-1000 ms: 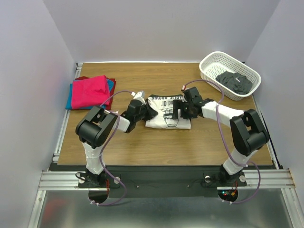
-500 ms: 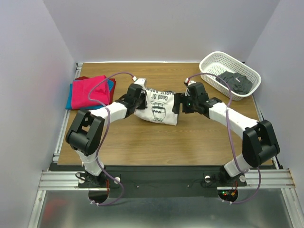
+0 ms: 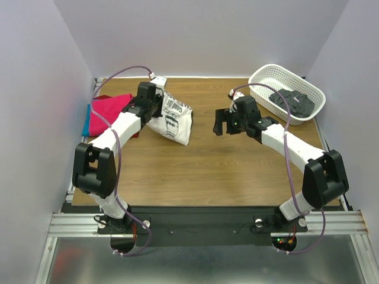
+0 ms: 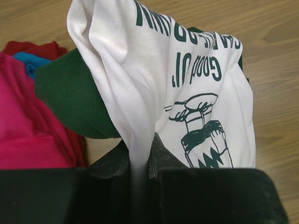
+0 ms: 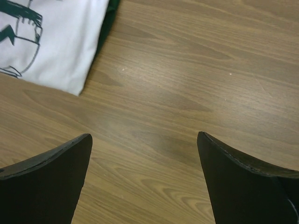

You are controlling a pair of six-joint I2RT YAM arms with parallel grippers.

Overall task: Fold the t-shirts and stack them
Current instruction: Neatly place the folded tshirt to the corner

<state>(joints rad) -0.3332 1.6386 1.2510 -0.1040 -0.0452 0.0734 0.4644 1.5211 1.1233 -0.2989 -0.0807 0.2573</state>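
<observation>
- Wood-grain laminate covers the table point(image 3: 207, 177), edged on the near side by a ribbed aluminium rail point(image 3: 201, 223) where both arm bases are bolted. The board between the arms is bare.
- Mid-table, the right gripper point(image 5: 145, 154) hangs over bare wood with its black jaws spread wide, holding nothing. A white hem corner lies just to its left, apart from it.
- Farther back on the left, the left gripper point(image 4: 140, 161) is pinched narrowly onto a gathered fold of the white t-shirt point(image 4: 187, 93). The soft cloth hangs crumpled and tilted from that grip, draping down toward the wood, with a dark green sleeve bulging on one side.
- Dark lettering on it reads "Good Ol'" above a cartoon figure. The other words are cut off by folds.
- Just left of the hanging shirt sits a flat stack near the table's left edge: a magenta shirt point(image 3: 109, 111) on top, blue point(image 3: 87, 126) and red point(image 3: 102, 97) peeking out beneath.
- At the far right corner, a white plastic lattice basket point(image 3: 263, 74) holds a dark crumpled cloth point(image 3: 292, 102).
- Plain pale walls close off the left, right and back.
</observation>
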